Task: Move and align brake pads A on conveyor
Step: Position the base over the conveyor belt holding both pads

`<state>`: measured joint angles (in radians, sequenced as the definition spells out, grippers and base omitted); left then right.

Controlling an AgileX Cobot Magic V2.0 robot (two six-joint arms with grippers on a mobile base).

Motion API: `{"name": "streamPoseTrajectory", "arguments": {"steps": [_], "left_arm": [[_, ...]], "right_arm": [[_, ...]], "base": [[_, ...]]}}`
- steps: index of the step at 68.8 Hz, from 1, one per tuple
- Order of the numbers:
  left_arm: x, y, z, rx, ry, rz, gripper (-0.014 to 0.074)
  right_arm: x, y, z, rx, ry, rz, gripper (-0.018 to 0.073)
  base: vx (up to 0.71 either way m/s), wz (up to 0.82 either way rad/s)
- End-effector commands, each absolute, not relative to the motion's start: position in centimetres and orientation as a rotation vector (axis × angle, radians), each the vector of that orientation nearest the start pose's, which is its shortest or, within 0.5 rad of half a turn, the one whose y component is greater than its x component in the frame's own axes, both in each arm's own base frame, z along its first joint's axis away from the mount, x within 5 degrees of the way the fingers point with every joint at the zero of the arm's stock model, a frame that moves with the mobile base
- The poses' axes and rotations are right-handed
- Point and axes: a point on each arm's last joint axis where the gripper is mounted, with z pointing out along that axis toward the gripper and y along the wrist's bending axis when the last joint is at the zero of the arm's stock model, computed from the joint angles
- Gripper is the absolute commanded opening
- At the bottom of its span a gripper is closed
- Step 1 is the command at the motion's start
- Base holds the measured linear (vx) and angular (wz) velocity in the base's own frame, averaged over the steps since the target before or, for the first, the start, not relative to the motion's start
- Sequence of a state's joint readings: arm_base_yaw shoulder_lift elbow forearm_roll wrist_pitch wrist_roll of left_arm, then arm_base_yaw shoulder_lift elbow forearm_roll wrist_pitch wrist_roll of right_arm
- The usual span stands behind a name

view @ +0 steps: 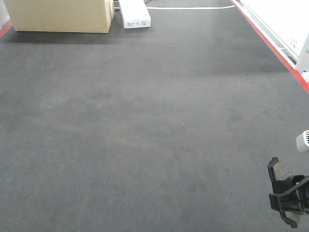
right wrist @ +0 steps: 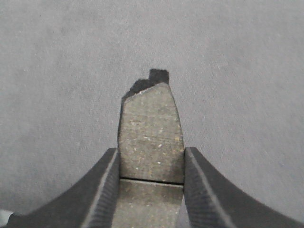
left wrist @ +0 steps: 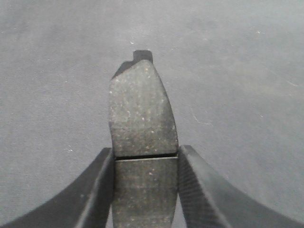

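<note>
Dark-grey felt filled most of both wrist views. Left gripper [left wrist: 145, 148] was pinched on the left-held brake pad [left wrist: 142, 104], with the pad's groove just inside the fingertips and its notched end poking forward. Right gripper [right wrist: 151, 149] was clamped the same way on the right-held brake pad [right wrist: 151, 123], groove further back between the fingers. Both pads were over the conveyor [view: 145, 121], with only felt under them. Couldn't tell whether either touched it.

In the front view one pinched pad sat low at the conveyor's near right corner, probably the right arm's. The left arm was out of that view. No other pads were visible. The red strip [view: 270, 43] ran along the conveyor's right edge. A cardboard box [view: 63, 14] stood at the conveyor's far left corner and a white box [view: 134, 14] at its far end.

Step judged: carrying and placing.

To do it well:
- Square each pad's long axis to the red strip before lowering.
- Come straight down. The felt looks grippy, so dragging a pad would likely twist it.
- Seat the pad before spreading the fingers.
- Set both pads in one row, curves facing the same way.
</note>
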<state>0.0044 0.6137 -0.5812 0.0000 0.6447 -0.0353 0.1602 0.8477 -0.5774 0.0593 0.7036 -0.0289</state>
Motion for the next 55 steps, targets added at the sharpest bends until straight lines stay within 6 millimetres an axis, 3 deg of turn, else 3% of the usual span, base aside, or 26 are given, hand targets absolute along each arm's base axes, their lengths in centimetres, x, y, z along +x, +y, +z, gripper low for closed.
{"name": "streamPoseTrajectory", "arguments": {"steps": [1, 55], "left_arm": [[12.00, 0.00, 31.84, -0.038, 2.047, -0.023, 0.0077], [12.00, 0.00, 31.84, -0.038, 2.048, -0.023, 0.0077]], "right_arm": [[15.34, 2.80, 27.96, -0.195, 2.355, 0.125, -0.0010], [15.35, 2.80, 27.96, -0.194, 2.354, 0.125, -0.0010]], "base": [[0.06, 0.06], [0.04, 0.07]]}}
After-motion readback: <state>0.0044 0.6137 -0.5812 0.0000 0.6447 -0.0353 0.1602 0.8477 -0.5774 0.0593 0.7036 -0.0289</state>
